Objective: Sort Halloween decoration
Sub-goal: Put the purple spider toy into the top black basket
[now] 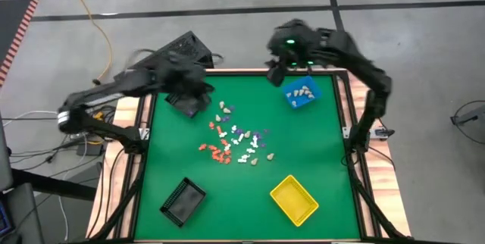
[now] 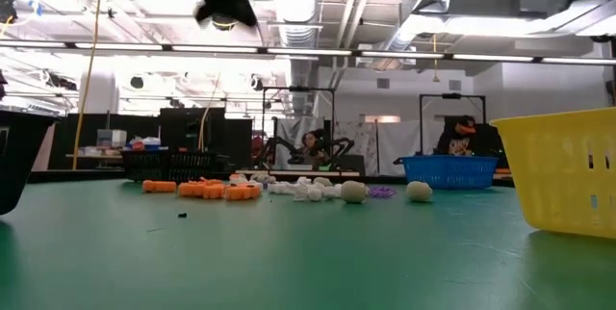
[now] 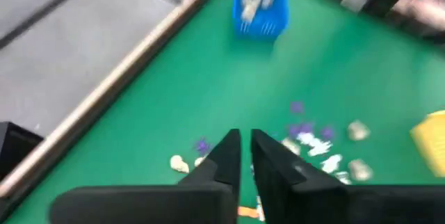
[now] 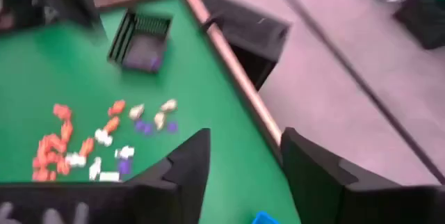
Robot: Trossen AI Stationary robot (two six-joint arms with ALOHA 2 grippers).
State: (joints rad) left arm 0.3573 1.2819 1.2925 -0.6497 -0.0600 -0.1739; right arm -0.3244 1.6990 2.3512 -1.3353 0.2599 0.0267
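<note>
The Halloween decoration point(image 1: 235, 139) is found as a loose scatter of tiny pieces near the middle of the green tabletop point(image 1: 318, 153). Orange pieces point(image 1: 218, 151) are grouped on the side of the scatter toward the left edge, white pieces point(image 1: 244, 151) lie in the middle, and purple pieces point(image 1: 259, 136) and beige pieces point(image 1: 222, 107) are mixed along the side toward the far edge. A further few beige pieces are seen inside the blue bin point(image 1: 301, 94), which sits near the far right corner. In the low view the scatter is recorded as a low row: orange at one end, then white, beige and purple.

The left gripper point(image 1: 189, 100) is held above the tabletop toward the far left corner, just beside the scatter on its far-left side and not touching any piece. In the left wrist view its fingers point(image 3: 226, 158) are nearly together, only a narrow slit between them, with nothing held.

The right gripper point(image 1: 276, 73) is raised over the far edge, close to the blue bin and well apart from the scatter. In the right wrist view its fingers point(image 4: 188, 158) are spread wide and empty.

A yellow bin point(image 1: 294, 199) stands near the near edge toward the right, and a black bin point(image 1: 182, 200) near the near edge toward the left. Another black bin point(image 4: 141, 40) is seen in the right wrist view, near the far left corner, with a purple patch in it.
</note>
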